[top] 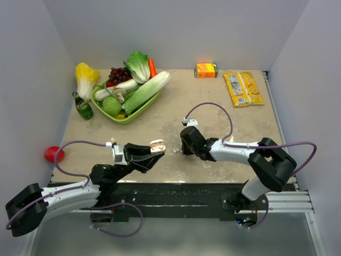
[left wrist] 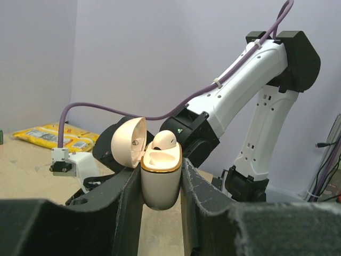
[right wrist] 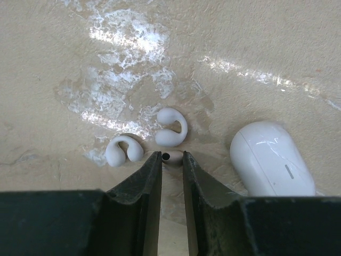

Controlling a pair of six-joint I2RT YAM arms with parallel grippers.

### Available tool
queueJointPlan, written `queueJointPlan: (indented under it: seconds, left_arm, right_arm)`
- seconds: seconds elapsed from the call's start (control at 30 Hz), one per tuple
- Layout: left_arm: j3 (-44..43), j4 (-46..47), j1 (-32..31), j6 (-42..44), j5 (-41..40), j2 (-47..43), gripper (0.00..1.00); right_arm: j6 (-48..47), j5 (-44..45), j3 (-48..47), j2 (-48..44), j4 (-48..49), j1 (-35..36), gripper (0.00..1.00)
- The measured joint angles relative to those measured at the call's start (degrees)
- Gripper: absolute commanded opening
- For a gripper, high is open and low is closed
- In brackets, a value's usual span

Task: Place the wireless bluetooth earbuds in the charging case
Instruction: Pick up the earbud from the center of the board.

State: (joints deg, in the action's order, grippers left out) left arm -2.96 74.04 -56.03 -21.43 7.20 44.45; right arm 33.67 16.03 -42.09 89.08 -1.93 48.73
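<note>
**Bench** [top: 213, 106]: tan top. Both arms meet at the lower centre of the overhead frame.

**Left jaws:** clamped on the body of the charging case [left wrist: 160, 186] and holding it upright off the bench, lid [left wrist: 129, 143] swung back.

**Right jaws:** lowered to the bench and drawn narrow around a small pale piece [right wrist: 171, 157] at their tips. Whether they pinch it cannot be told.

**Earbuds:** one [left wrist: 164, 140] sits in the case. Two curved white ones [right wrist: 124, 150] [right wrist: 171, 127] lie just ahead of the right jaws.

**Step, as judged:** picking up the next earbud. The next move calls for a firm pinch, a lift, and careful alignment over the free socket.

**Views:**
- Only the left wrist shows the seated earbud.
- Only the right wrist shows the loose pair, plus a rounded white shell [right wrist: 272, 160] at the right of the frame, identity unclear.
- Overhead gives a mere speck.
</note>
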Motion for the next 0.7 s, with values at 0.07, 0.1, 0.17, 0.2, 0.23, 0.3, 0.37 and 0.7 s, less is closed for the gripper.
queueJointPlan:
  seconds: [0.07, 0.1, 0.17, 0.2, 0.23, 0.3, 0.37, 0.7]
  left_arm:
    - [0.0, 0.0, 0.0, 0.0, 0.0, 0.11, 0.0]
    - [0.0, 0.0, 0.0, 0.0, 0.0, 0.15, 0.0]
    - [0.0, 0.0, 0.0, 0.0, 0.02, 0.24, 0.0]
    - [0.0, 0.0, 0.0, 0.0, 0.0, 0.33, 0.0]
    - [0.0, 0.0, 0.0, 0.0, 0.02, 0.44, 0.0]
    - [0.0, 0.0, 0.0, 0.0, 0.02, 0.68, 0.0]
    - [0.0, 0.0, 0.0, 0.0, 0.02, 0.87, 0.0]
    - [0.0, 0.0, 0.0, 0.0, 0.02, 1.29, 0.0]
  right_arm:
    - [-1.09, -0.04, 0.0, 0.0, 0.02, 0.0, 0.23]
    - [-1.55, -0.07, 0.0, -0.02, 0.02, 0.0, 0.23]
    - [-2.64, -0.17, 0.0, -0.02, 0.07, 0.0, 0.22]
    - [-3.17, -0.26, 0.0, -0.04, 0.09, 0.0, 0.21]
    - [-3.96, -0.46, 0.0, -0.09, 0.07, 0.0, 0.21]
    - [-5.44, -0.68, 0.0, -0.15, 0.04, 0.0, 0.2]
    - [-6.88, -1.05, -0.02, -0.26, -0.07, 0.0, 0.2]
    - [-12.74, -4.83, -0.13, -3.39, -5.01, 0.0, 0.31]
